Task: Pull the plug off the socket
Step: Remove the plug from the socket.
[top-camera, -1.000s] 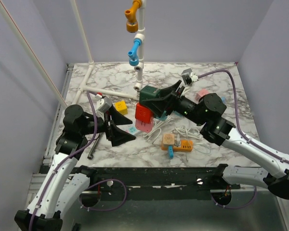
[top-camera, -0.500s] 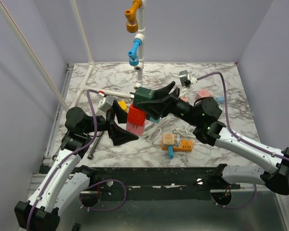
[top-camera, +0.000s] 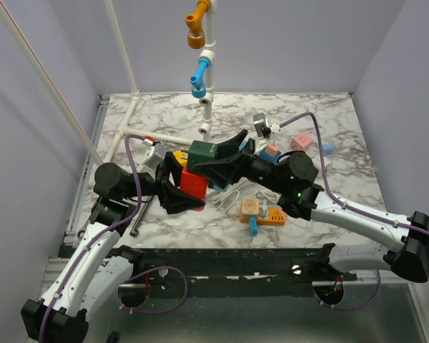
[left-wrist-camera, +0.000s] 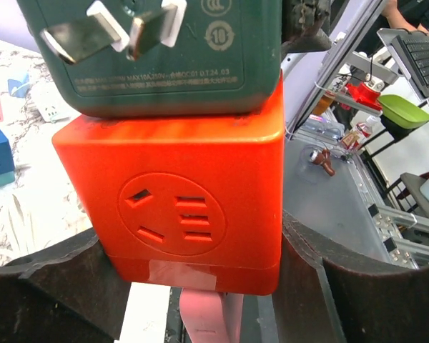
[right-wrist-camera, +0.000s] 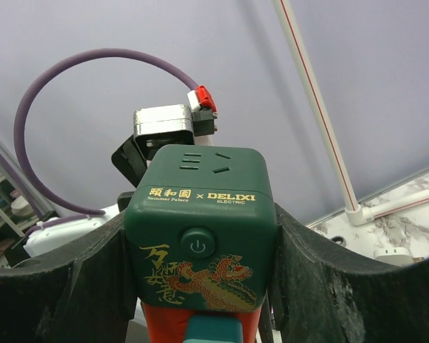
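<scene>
A dark green cube adapter [top-camera: 202, 152] [right-wrist-camera: 200, 229] with a power button and bare prongs [left-wrist-camera: 107, 32] is held off the table, my right gripper [top-camera: 214, 156] [right-wrist-camera: 200, 286] shut on its sides. An orange-red cube socket [top-camera: 193, 182] [left-wrist-camera: 179, 193] is joined to the green cube's underside. My left gripper [top-camera: 188, 184] [left-wrist-camera: 193, 286] has its fingers pressed on both sides of the red cube. A pink piece [left-wrist-camera: 207, 314] hangs under the red cube. The join between the cubes is hidden, so I cannot tell which one carries the inserted plug.
A white pipe frame [top-camera: 207, 107] with orange and blue fittings rises at the back. An orange block with a wooden plug [top-camera: 261, 211], a loose white cord [top-camera: 236, 196], a pink cube [top-camera: 298, 141], a yellow cube [top-camera: 180, 155] and a dark rod [top-camera: 136, 220] lie on the marble table.
My right arm has carried the stacked cubes left between the left gripper's fingers. The left jaws have closed from wide open onto the red cube.
</scene>
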Controlling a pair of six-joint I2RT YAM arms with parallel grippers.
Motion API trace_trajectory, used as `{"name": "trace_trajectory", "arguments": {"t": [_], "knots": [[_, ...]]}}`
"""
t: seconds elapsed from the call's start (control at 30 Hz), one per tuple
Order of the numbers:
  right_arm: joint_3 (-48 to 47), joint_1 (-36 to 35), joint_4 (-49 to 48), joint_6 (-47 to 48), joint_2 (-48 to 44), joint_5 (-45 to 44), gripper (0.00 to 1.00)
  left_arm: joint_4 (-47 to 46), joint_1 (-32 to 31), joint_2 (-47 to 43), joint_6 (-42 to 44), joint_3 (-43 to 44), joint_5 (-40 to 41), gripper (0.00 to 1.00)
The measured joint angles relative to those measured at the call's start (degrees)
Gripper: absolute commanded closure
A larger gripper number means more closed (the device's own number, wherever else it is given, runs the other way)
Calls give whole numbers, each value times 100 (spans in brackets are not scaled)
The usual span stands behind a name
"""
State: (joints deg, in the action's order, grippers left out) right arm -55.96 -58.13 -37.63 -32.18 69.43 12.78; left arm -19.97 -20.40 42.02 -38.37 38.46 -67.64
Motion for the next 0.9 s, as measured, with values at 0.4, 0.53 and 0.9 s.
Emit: {"name": "trace_trajectory", "arguments": {"t": [0.4,0.53,0.9], "knots": [[227,-72,-299,-50,-66,-111,99,339,-72,-284,109,-46,15,10],[227,-66,-337,-35,-111,-251,99,396,-72,-428,149,-72,70,2],[227,-63,-446,48,-352,-393,99,544,-72,-560,297,-66,372,6]]}}
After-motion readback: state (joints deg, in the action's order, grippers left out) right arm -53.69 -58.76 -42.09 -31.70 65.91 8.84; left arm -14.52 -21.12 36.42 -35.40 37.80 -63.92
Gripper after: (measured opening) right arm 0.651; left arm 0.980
